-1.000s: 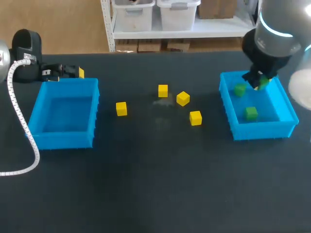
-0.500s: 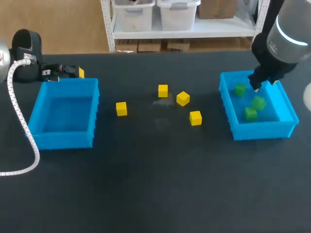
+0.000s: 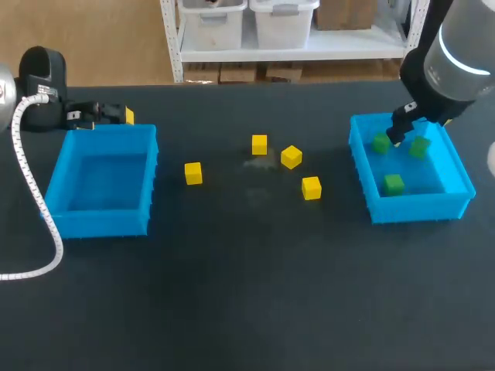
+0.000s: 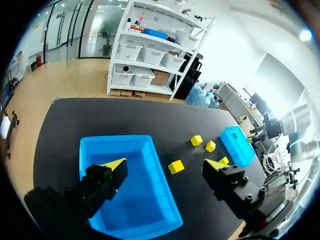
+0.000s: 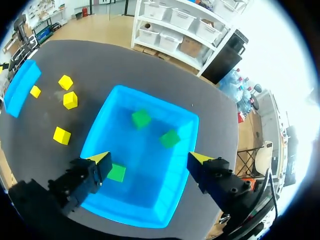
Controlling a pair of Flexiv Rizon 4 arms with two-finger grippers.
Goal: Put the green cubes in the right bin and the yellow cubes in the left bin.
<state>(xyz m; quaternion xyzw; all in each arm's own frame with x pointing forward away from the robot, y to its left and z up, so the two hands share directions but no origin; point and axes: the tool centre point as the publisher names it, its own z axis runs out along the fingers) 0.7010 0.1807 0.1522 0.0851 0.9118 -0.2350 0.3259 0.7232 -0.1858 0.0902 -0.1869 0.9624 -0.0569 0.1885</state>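
Four yellow cubes [image 3: 291,157] amid open table [image 3: 247,294]

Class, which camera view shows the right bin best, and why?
The right wrist view: it looks straight down into the whole right bin, with three green cubes inside. The head view shows it smaller, with my right arm crossing its far edge. The left wrist view shows only a small, distant bin, with no cubes visible.

Head view overhead; wrists overlook left bin [image 4: 145,190], right bin [image 5: 150,170].
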